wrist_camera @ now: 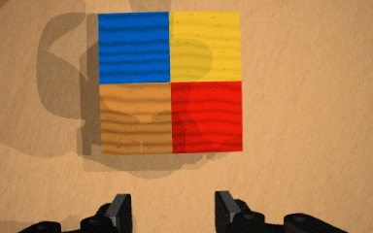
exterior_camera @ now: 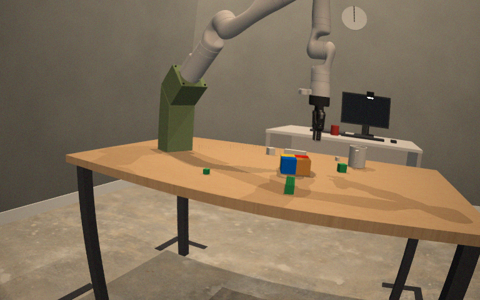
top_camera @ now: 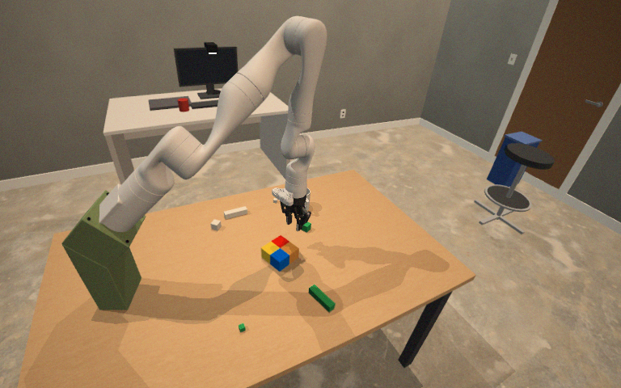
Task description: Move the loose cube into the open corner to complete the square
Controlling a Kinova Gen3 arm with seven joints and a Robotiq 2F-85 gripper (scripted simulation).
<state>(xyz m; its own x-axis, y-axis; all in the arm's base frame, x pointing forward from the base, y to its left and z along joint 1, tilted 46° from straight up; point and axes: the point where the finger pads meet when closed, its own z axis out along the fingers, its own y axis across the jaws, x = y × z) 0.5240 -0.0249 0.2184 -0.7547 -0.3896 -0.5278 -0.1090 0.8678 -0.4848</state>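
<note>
Four cubes sit together as a tight square on the table: blue (wrist_camera: 134, 47), yellow (wrist_camera: 205, 46), orange-brown (wrist_camera: 136, 118) and red (wrist_camera: 207, 116). Their faces touch with no visible gap. The square also shows in the top view (top_camera: 280, 251) and the exterior view (exterior_camera: 295, 164). My gripper (wrist_camera: 173, 210) hangs well above the table, behind the square, with fingers apart and nothing between them. It also shows in the top view (top_camera: 295, 221) and in the exterior view (exterior_camera: 317, 135).
A small green cube (top_camera: 306, 226) lies below the gripper. A long green block (top_camera: 321, 297), a tiny green cube (top_camera: 241, 326), a white block (top_camera: 235, 212), a small white cube (top_camera: 215, 224) and a grey mug (exterior_camera: 356, 156) stand on the table. The green arm base (top_camera: 103, 255) is at the left.
</note>
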